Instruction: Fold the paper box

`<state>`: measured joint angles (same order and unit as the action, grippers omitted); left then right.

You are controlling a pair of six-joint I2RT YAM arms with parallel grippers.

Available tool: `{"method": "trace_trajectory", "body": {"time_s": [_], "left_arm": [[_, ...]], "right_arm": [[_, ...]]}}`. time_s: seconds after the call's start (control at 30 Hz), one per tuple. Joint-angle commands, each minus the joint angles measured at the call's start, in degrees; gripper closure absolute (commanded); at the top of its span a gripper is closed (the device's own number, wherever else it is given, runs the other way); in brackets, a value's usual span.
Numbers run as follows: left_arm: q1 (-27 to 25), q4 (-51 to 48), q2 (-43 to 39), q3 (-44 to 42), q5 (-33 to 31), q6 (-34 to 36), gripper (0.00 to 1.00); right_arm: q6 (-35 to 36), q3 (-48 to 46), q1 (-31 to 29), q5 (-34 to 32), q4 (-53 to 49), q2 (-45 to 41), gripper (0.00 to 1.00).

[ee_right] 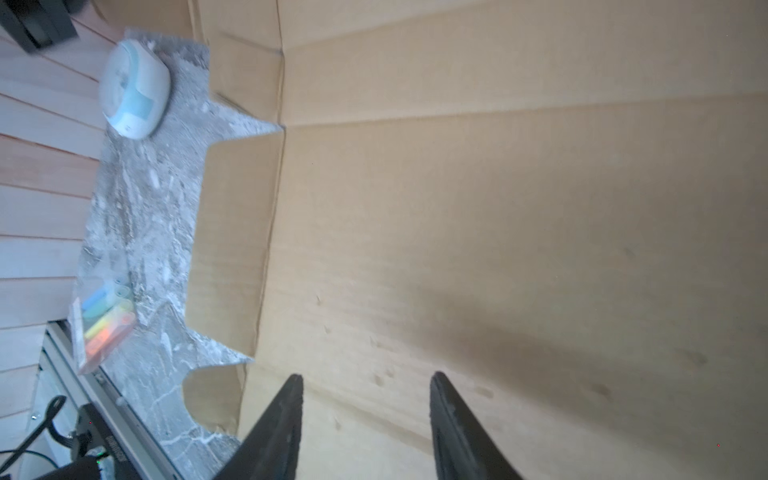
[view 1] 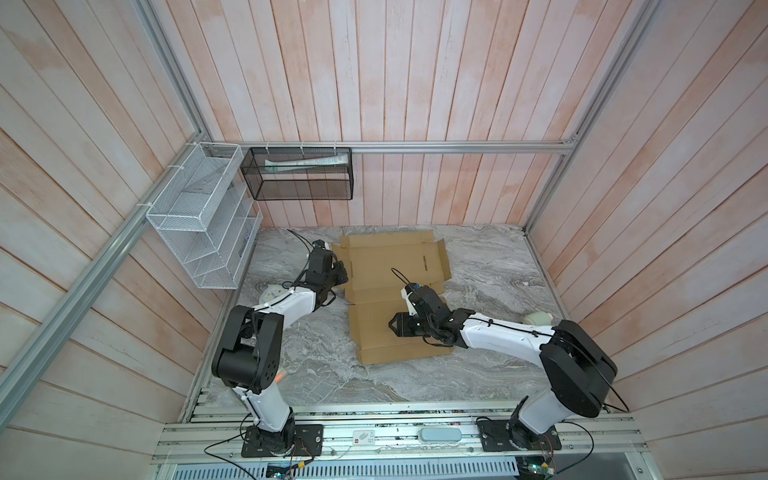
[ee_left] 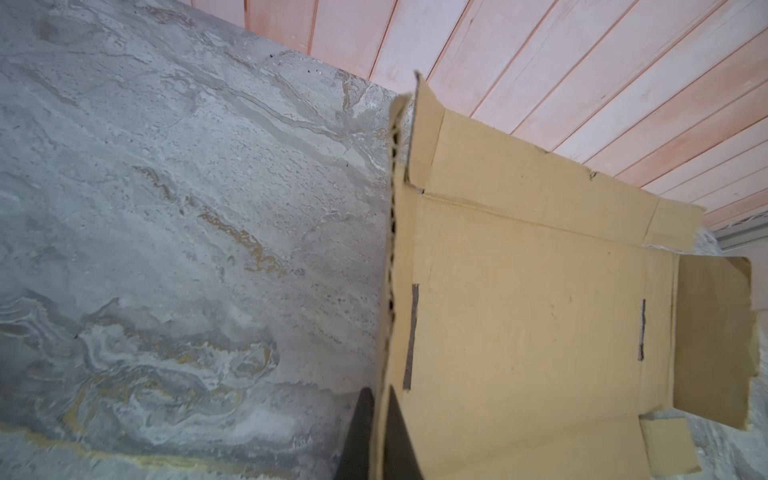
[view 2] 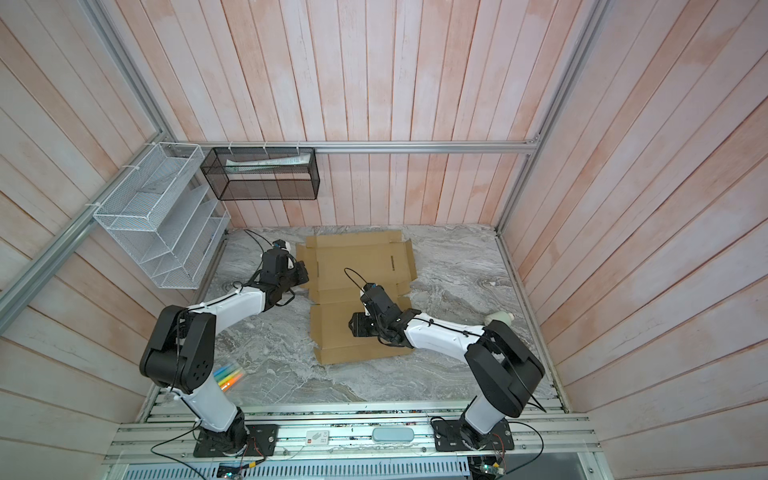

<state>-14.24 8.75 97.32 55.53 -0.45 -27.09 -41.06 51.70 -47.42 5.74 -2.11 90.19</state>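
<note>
The paper box [view 1: 395, 266] [view 2: 357, 257] is a flat brown die-cut cardboard sheet, spread on the marble table in both top views. My left gripper [view 1: 341, 272] [view 2: 305, 272] is at its far left edge. In the left wrist view this gripper [ee_left: 380, 399] is shut on the raised left side flap, with the box [ee_left: 519, 311] spreading beyond. My right gripper [view 1: 392, 324] [view 2: 352, 324] hovers over the near panel. The right wrist view shows this gripper [ee_right: 365, 378] open over the box [ee_right: 457, 187], with nothing between its fingers.
A white wire rack [view 1: 199, 216] and a black mesh basket [view 1: 299, 174] hang on the back left walls. A round white and blue object [ee_right: 135, 89] and a pack of coloured markers [ee_right: 104, 324] lie left of the box. A white object [view 1: 538, 319] lies at the right.
</note>
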Motion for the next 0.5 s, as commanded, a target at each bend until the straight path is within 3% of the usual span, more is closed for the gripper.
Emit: {"method": "trace_trajectory", "body": {"time_s": [0.0,0.23,0.47], "left_arm": [[0.27,10.69,-3.76,-5.67,-0.35,-0.86,1.0],[0.27,25.54,-10.97,-19.63,-0.23,-0.51,1.0],[0.1,35.43,-16.69,-28.77,-0.4,3.19,1.0]], "right_arm": [[-5.81,0.82,0.4,-3.71,4.4,-2.89,0.4],[-15.16,0.69,3.91,-1.15,14.26,-4.12,0.32],[-21.02,6.07,6.95,1.2,16.16,0.1,0.28]]}}
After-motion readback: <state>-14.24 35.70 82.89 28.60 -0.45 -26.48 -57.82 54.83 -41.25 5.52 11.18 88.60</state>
